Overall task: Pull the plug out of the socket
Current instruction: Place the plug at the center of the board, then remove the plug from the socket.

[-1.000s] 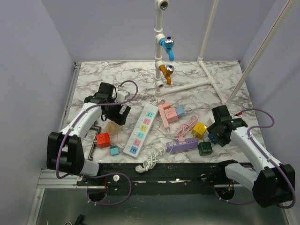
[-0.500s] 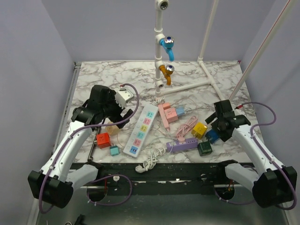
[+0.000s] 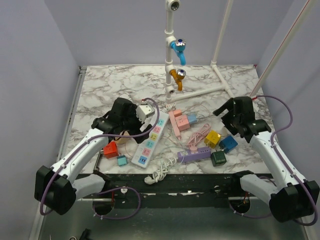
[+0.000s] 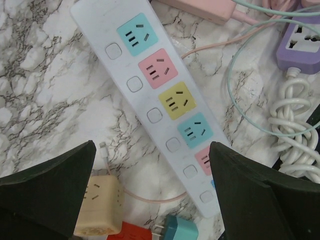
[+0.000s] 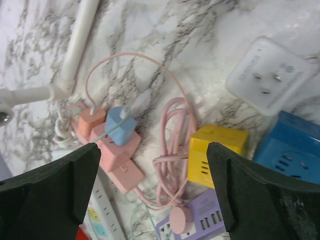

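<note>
A pink power strip (image 3: 178,120) lies mid-table with a pink cube plug in it and a light blue plug in that cube. In the right wrist view the blue plug (image 5: 120,125) sits on the pink cube plug. A purple strip (image 3: 195,154) holds a round pink plug (image 5: 182,218). My right gripper (image 3: 225,114) is open and empty, hovering right of the pink strip, above the pink cable coil (image 5: 175,155). My left gripper (image 3: 135,131) is open and empty, above the white strip (image 4: 160,100), whose sockets are all free.
A yellow cube (image 3: 212,138), blue cube (image 3: 228,143) and dark green cube (image 3: 218,158) lie by the purple strip. A white adapter (image 5: 270,75) lies near them. A beige cube (image 4: 97,207), red cube (image 3: 110,149) and teal plug (image 3: 121,160) lie left. A pipe stand (image 3: 172,75) rises behind.
My left arm has swung right, from the left side to over the white strip. My right arm has moved away from the blue cube, back and toward the centre, uncovering it.
</note>
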